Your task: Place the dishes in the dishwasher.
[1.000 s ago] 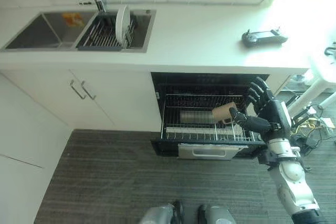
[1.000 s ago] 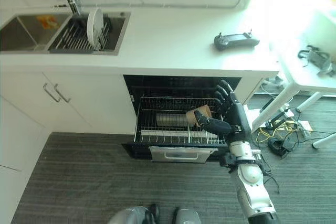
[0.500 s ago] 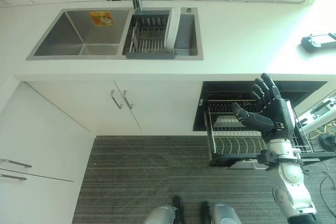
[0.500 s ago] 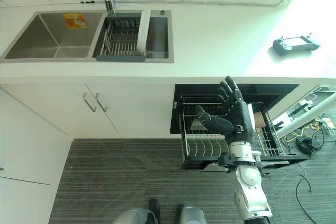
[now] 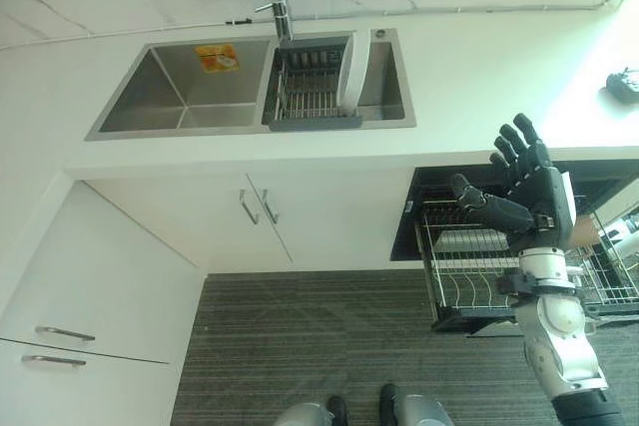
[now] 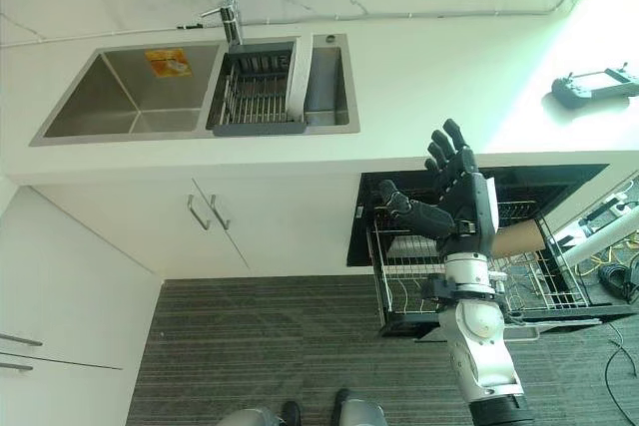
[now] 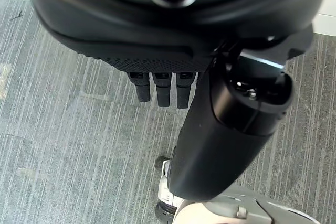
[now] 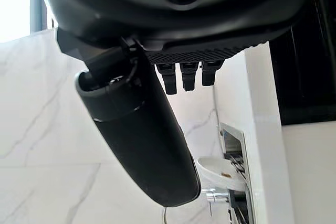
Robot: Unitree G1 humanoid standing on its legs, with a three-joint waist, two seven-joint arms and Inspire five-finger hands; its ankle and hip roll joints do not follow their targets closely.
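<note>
A white plate (image 5: pixel 351 69) stands on edge in the dish rack (image 5: pixel 308 97) set in the sink's right basin. Below the counter the dishwasher's wire rack (image 5: pixel 461 281) is pulled out, and a brown cup (image 6: pixel 517 239) lies in it on its side. My right hand (image 6: pixel 461 197) is raised in front of that rack at counter height, open, with nothing in it. Its wrist view looks past straight fingers (image 8: pixel 184 80) to the plate (image 8: pixel 220 170). My left hand (image 7: pixel 163 66) hangs over the floor, open and holding nothing.
The left basin (image 5: pixel 180 97) holds an orange-yellow sticker. A tap (image 5: pixel 280 12) stands behind the sink. A dark handheld controller (image 6: pixel 597 87) lies on the counter at the right. White cupboard doors with bar handles (image 5: pixel 258 218) fill the space below the sink.
The camera has swung left, so the sink now sits near the middle. My right hand has stayed open and risen slightly.
</note>
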